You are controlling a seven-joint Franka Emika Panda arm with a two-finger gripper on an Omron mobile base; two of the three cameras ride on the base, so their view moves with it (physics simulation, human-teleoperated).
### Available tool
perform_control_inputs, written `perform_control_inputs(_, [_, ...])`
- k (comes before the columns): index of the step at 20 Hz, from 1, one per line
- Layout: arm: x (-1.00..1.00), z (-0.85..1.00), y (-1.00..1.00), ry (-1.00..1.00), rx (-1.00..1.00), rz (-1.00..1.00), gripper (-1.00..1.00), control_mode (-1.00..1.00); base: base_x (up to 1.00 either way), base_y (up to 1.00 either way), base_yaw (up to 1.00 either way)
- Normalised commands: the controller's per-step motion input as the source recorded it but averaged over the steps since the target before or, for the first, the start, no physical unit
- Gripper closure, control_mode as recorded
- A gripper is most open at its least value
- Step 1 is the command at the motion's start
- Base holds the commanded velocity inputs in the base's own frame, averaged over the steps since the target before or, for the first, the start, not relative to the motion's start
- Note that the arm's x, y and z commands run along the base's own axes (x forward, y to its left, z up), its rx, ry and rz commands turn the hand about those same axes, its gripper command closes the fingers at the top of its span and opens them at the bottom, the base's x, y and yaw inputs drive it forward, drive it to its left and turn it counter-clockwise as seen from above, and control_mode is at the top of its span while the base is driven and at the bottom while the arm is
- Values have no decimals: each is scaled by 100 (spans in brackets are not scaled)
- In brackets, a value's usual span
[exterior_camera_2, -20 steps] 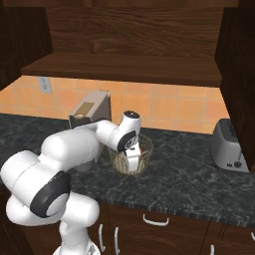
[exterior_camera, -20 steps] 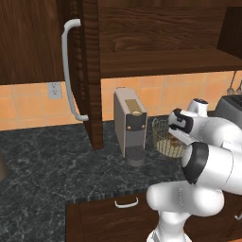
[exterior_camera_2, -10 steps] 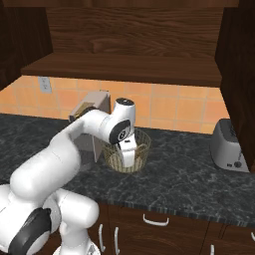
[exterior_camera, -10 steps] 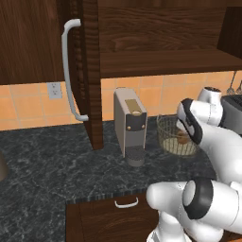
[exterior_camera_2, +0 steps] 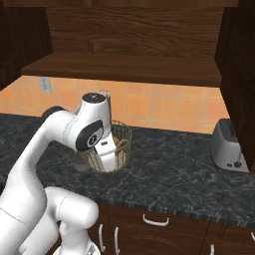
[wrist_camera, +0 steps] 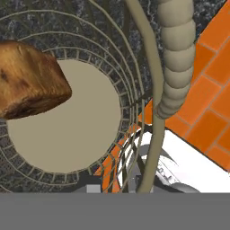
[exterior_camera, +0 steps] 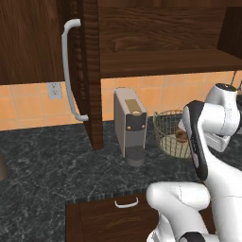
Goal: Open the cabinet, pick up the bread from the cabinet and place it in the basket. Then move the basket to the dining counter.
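so the cabinet door was already swung open and the bread was lying inside the basket, so we reckoned the first half was pretty much done. the basket sat on the black counter, just beside the coffee machine and under the open shelf. the gripper was down at the basket's near rim, and from the hand camera the wire rim ran right by it, so we figured it was pinched on the rim, though we could see only the tips of the fingers. what was left, as far as we could tell: lifting the basket and hauling it over to the dining counter.
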Motion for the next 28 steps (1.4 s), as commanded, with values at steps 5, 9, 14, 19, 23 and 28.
perform_control_inputs(5, [-43, 79, 38, 2, 0, 14, 100, -100, 0, 0, 0])
perform_control_inputs(9, [-9, 43, 6, 21, 13, 18, 100, -100, 0, 0, 0])
perform_control_inputs(14, [-9, 2, 5, 3, 4, 3, 100, -100, 0, 0, 0])
perform_control_inputs(19, [0, 0, 12, 0, -2, 1, 100, -100, 0, 0, 0])
perform_control_inputs(23, [-2, 0, 1, 0, 0, 0, 100, 100, -8, 0, 0])
perform_control_inputs(28, [0, 0, 0, 0, 0, 0, 100, 100, -71, -1, -11])
